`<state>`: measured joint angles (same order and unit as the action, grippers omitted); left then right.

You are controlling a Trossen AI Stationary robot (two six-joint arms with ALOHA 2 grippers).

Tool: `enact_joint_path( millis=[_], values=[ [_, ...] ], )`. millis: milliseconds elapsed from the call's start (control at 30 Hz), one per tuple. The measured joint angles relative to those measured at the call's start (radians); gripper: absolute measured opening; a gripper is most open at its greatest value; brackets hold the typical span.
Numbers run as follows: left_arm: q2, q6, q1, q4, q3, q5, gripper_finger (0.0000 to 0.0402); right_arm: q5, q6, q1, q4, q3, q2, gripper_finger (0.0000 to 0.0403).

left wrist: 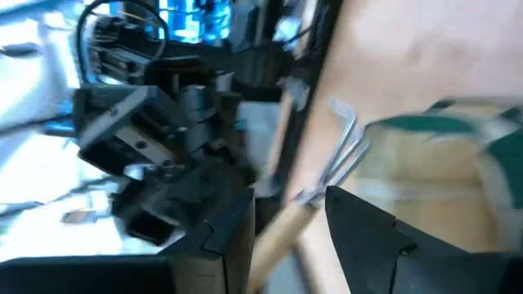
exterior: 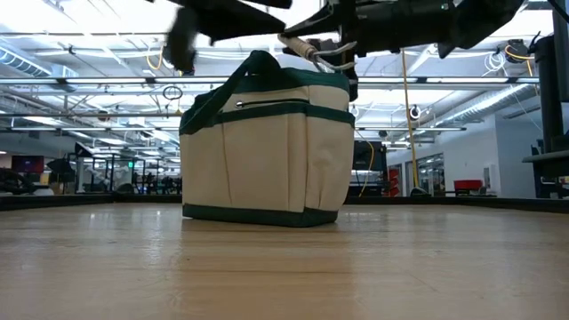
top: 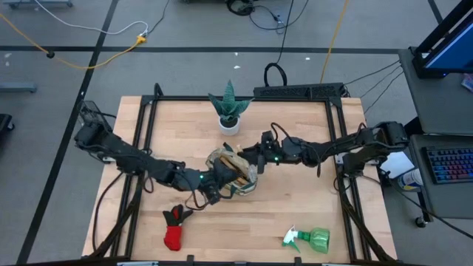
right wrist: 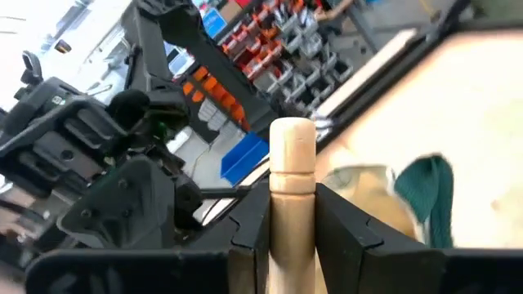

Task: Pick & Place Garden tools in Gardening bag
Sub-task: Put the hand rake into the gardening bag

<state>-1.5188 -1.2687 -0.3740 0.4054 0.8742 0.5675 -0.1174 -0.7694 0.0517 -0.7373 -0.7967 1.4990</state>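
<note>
Gardening bag [top: 235, 171] — table centre, upright, both arms meeting above it.
Right gripper [right wrist: 292, 214] — clamped on a wooden tool handle [right wrist: 292, 175], just above the bag; not yet dropped in.
Left gripper [left wrist: 286, 224] — a wooden-handled rake [left wrist: 339, 159] lies between its fingers, above the bag; firm grip or loose, cannot tell.
Outstanding: red-black glove [top: 174, 229] and green spray bottle [top: 310, 239], both on the near table edge, well apart from the bag.
</note>
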Motion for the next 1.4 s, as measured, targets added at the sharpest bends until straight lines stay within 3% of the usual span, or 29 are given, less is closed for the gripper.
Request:
enact_joint_path(
  millis=[200, 533, 700, 1167, 1400],
  values=[
    [-0.077, -0.170, -0.010, 0.122, 0.001, 0.057, 0.0157, 0.056, -0.121, -0.003, 0.008, 0.000, 0.000, 0.0066],
    [-0.096, -0.199, 0.005, 0.180, 0.000, 0.079, 0.0157, 0.097, -0.195, -0.006, -0.006, 0.000, 0.000, 0.0066],
    [-0.096, -0.242, 0.046, 0.181, 0.000, -0.015, 0.0157, 0.097, -0.222, -0.006, -0.044, 0.000, 0.000, 0.0066],
    [-0.096, -0.272, 0.110, 0.196, 0.000, -0.098, 0.0155, 0.097, -0.240, -0.005, -0.044, 0.000, 0.001, 0.0066],
    [-0.096, -0.287, 0.135, 0.200, 0.001, -0.148, 0.0104, 0.097, -0.297, -0.017, -0.038, 0.000, 0.001, 0.0071]
  ],
)
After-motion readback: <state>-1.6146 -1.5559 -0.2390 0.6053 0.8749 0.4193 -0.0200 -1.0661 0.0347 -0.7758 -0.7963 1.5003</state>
